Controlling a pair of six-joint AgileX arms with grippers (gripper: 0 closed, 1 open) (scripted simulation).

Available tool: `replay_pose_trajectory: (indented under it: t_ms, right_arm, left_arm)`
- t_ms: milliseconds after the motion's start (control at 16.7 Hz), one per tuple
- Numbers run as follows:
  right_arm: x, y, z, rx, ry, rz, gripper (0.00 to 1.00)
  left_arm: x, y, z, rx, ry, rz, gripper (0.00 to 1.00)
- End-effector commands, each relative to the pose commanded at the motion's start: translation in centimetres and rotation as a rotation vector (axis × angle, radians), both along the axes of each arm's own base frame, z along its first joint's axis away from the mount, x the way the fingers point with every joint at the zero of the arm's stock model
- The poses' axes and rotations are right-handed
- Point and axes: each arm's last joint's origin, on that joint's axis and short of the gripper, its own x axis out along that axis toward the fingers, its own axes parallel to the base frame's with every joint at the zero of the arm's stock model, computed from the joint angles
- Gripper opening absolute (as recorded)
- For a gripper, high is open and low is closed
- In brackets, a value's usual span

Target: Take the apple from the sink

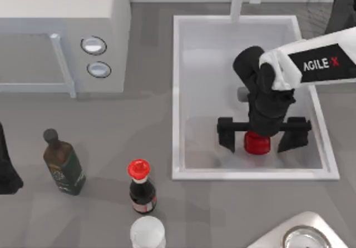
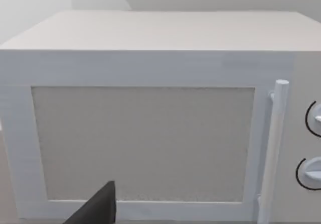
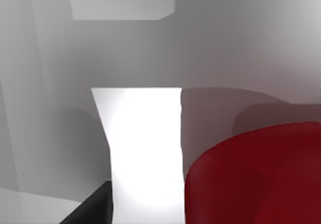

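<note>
Right gripper point(image 1: 257, 135): hanging low inside the sink point(image 1: 183, 92), fingers spread wide, one on each side of the apple, gripping nothing.
Right fingers point(image 1: 226, 134): standing well apart, the red fruit sitting between them, gaps showing on both sides.
Apple point(image 1: 257, 143): lying on the basin floor right under the wrist, near the front wall; looming large and dark red close to the right wrist camera point(image 3: 256, 176).
Sink: surrounding the gripper on all sides, white walls rising around it.
Left gripper point(image 1: 6, 167): sitting parked far off at the table's left edge, finger state not possible to tell.
Microwave point(image 2: 150, 128): facing the left wrist camera, door closed.
Bottles: dark green bottle point(image 1: 64, 163), red-capped bottle point(image 1: 141, 187) and white-topped container point(image 1: 148, 232) standing on the counter, well off to the left of the right gripper.
</note>
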Motion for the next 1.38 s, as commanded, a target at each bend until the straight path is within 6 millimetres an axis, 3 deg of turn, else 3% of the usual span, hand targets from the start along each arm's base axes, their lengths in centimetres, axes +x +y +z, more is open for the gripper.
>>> replay_pose_trajectory:
  t_ms: [600,1080,1140,1380]
  right_arm:
    - [0.0,0.0,0.0,0.0,0.0,0.0,0.02]
    - [0.0,0.0,0.0,0.0,0.0,0.0,0.0]
    - [0.5,0.1,2.6,0.0,-0.046,0.005,0.0]
    - [1.4,0.5,4.3,0.002,-0.051,0.006,0.0]
  left_arm:
    - [0.0,0.0,0.0,0.0,0.0,0.0,1.0]
    - [0.0,0.0,0.0,0.0,0.0,0.0,1.0]
    - [0.0,0.0,0.0,0.0,0.0,0.0,1.0]
    - [0.0,0.0,0.0,0.0,0.0,0.0,1.0]
